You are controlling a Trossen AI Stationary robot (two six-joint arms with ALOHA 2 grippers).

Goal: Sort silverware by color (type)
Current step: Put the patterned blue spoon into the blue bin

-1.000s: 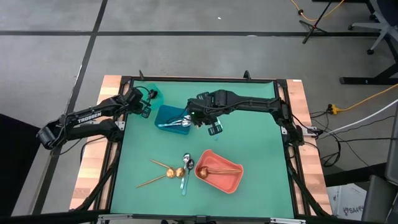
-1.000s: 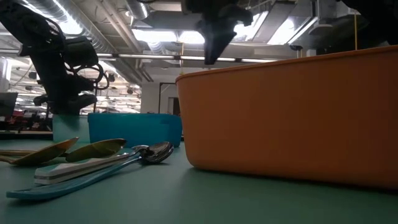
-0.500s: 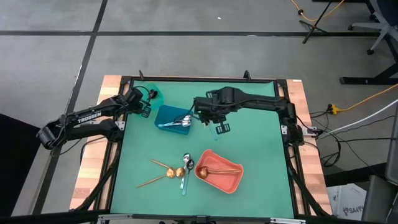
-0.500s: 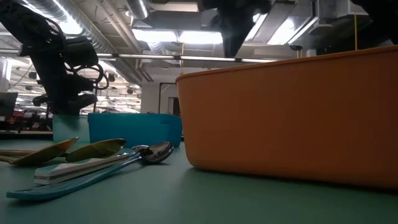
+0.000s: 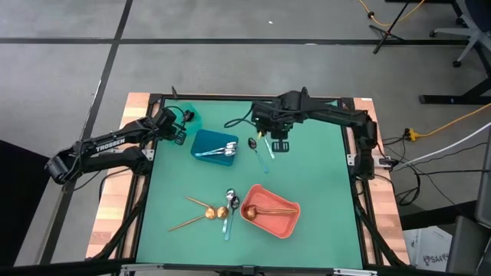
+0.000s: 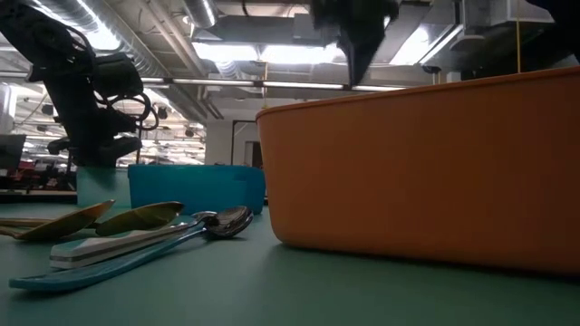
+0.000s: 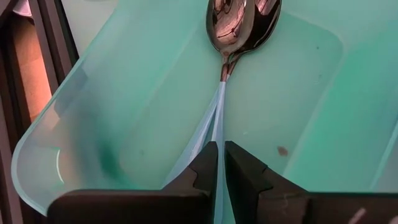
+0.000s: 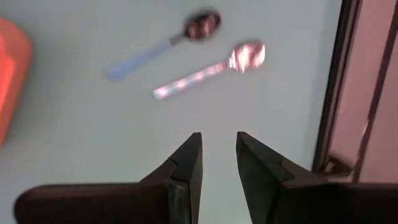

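At the mat's twelve o'clock, my right gripper (image 5: 278, 146), fingers apart and empty, has left the blue rectangular bin (image 5: 214, 145); silver spoons delivered.

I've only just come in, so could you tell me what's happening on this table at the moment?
The robot is sorting silverware by type. The left gripper sits over the teal bin, shut and empty above the light-blue-handled spoons lying inside. The right gripper hovers, open and empty, above two spoons on the green mat near the blue bin, which holds silver pieces. The coral bin has copper ones, and a few utensils remain loose beside it.
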